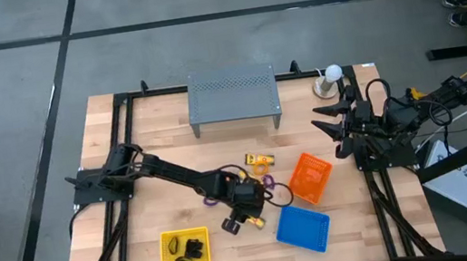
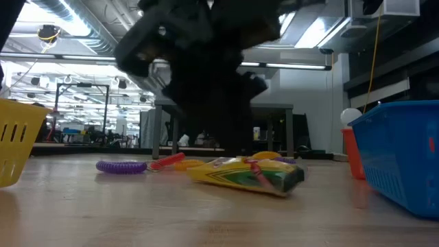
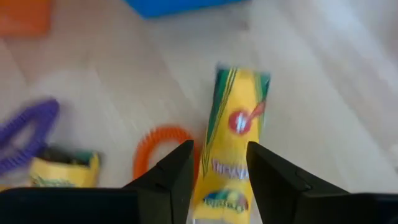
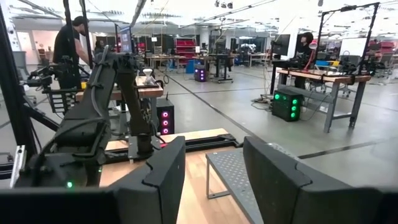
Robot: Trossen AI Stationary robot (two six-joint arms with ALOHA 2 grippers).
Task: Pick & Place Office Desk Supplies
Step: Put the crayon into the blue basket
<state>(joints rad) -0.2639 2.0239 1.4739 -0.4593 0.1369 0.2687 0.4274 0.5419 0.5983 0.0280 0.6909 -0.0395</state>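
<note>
Left gripper fingers apart, straddling packet. Packet looks light, crushable, slick; grip across narrow sides, mid-length.

— What do the two arms look like from overhead?
— Both are dark, near-black jointed machines. The left arm is a chain of slim links; the right arm is ringed by looping black cables, with a yellow cable running off its base.

— And the grippers up close?
— The left gripper has two matte black, wedge-shaped fingers with flat inner faces. The right gripper shows the same broad, angular black fingers.

— Any markings?
— A small green light glows on the dark housing of the left arm.
</note>
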